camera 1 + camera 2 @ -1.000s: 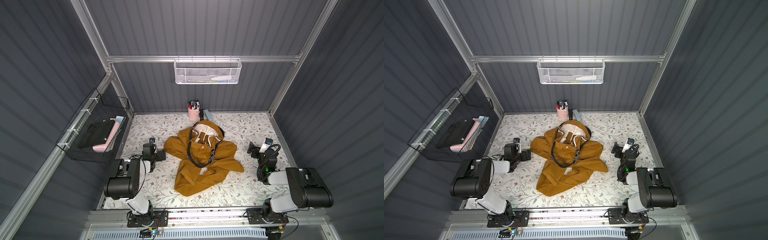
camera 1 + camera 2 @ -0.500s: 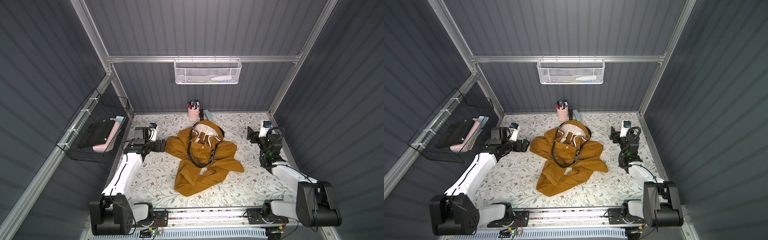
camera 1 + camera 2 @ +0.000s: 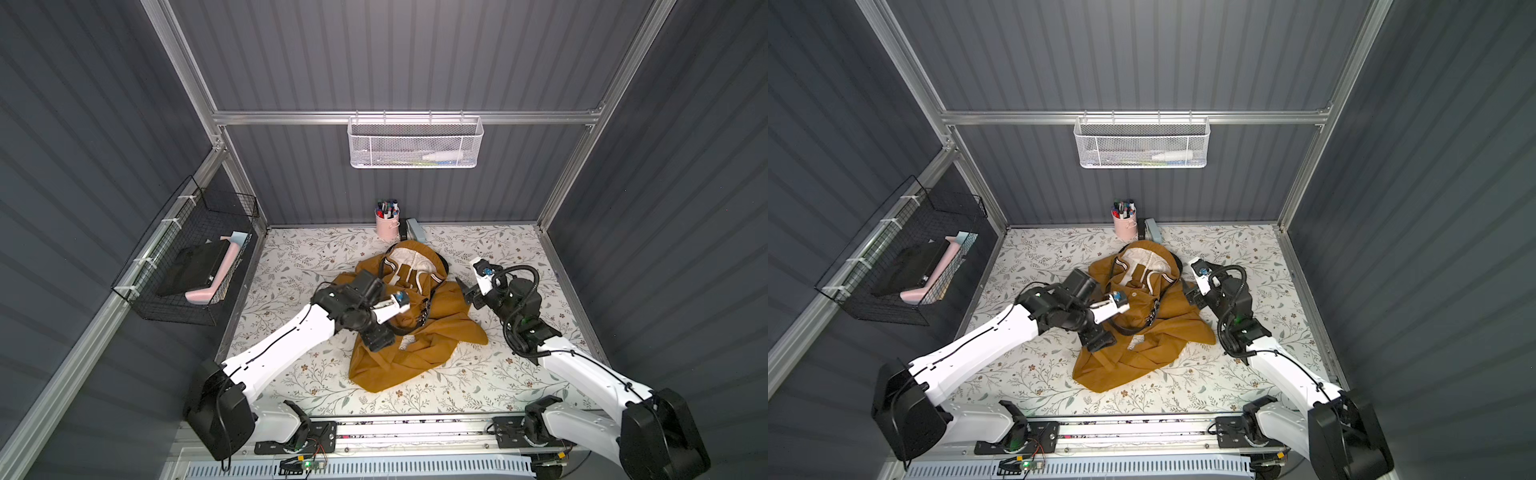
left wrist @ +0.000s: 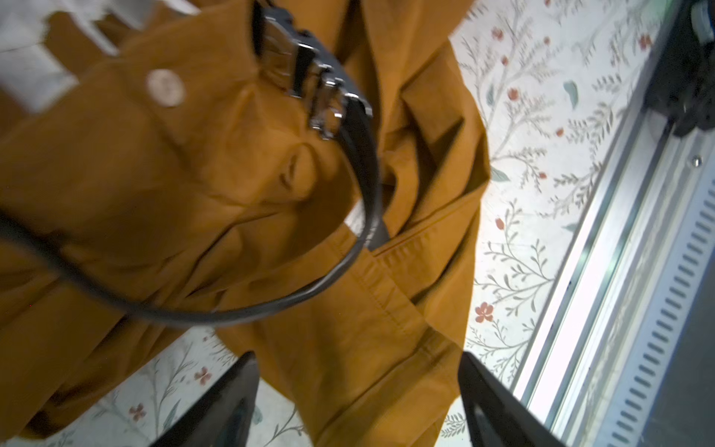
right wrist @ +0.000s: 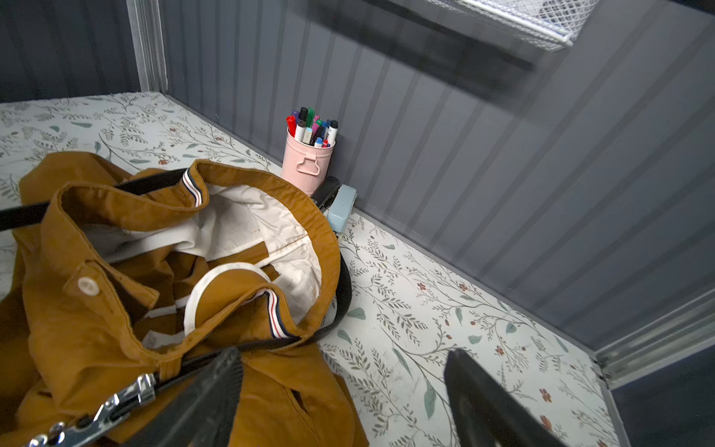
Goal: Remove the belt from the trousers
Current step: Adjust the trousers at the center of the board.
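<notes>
While hovering open, empty: left end effector (image 4: 356, 360) over trousers (image 3: 415, 353) near belt (image 4: 369, 182) at frame centre, right end effector (image 5: 344, 354) beside them.

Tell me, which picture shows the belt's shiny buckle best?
The left wrist view: the buckle sits big and close on the trousers, though slightly blurred. The right wrist view shows it smaller, near a corner. In both top views it is only a tiny glint.

The left tool (image 3: 378, 340) hangs over the crumpled trousers (image 3: 440, 336), the right tool (image 3: 464, 291) beside them
</notes>
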`<action>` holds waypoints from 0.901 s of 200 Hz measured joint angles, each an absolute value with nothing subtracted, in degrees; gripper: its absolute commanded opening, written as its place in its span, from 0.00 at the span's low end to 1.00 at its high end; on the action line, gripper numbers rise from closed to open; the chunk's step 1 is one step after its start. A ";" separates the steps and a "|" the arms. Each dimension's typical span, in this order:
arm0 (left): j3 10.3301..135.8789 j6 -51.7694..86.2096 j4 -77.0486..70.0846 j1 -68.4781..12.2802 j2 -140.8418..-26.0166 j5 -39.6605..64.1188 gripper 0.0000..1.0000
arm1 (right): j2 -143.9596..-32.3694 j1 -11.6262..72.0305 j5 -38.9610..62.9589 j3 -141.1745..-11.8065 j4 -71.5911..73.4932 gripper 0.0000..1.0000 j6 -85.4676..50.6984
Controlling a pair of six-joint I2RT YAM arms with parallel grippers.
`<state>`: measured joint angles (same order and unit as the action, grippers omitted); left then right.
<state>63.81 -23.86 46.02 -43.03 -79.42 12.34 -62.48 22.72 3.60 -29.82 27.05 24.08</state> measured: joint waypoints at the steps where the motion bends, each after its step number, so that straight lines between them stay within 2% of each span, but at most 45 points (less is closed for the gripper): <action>1: 63.81 -24.14 46.04 -43.38 -79.66 12.16 0.76 | -62.33 22.72 3.57 -29.69 26.94 0.83 24.14; 52: 67.46 -32.95 45.45 -52.18 -86.28 5.06 0.74 | -56.21 23.86 2.55 -25.69 23.09 0.82 24.84; 113: 74.46 -37.67 44.03 -54.13 -91.81 0.78 0.74 | -54.89 26.50 0.10 -24.84 22.20 0.82 25.32; 139: 76.42 -38.33 44.42 -53.82 -98.08 -1.06 0.58 | -55.22 27.09 -0.49 -24.82 22.20 0.82 25.34; 160: 76.40 -38.28 45.34 -53.28 -102.30 -1.32 0.26 | -55.29 27.42 -0.82 -24.82 22.06 0.82 25.32; 180: 76.42 -37.80 45.47 -52.40 -102.96 -1.50 0.00 | -55.27 27.53 -1.17 -24.75 21.78 0.82 25.32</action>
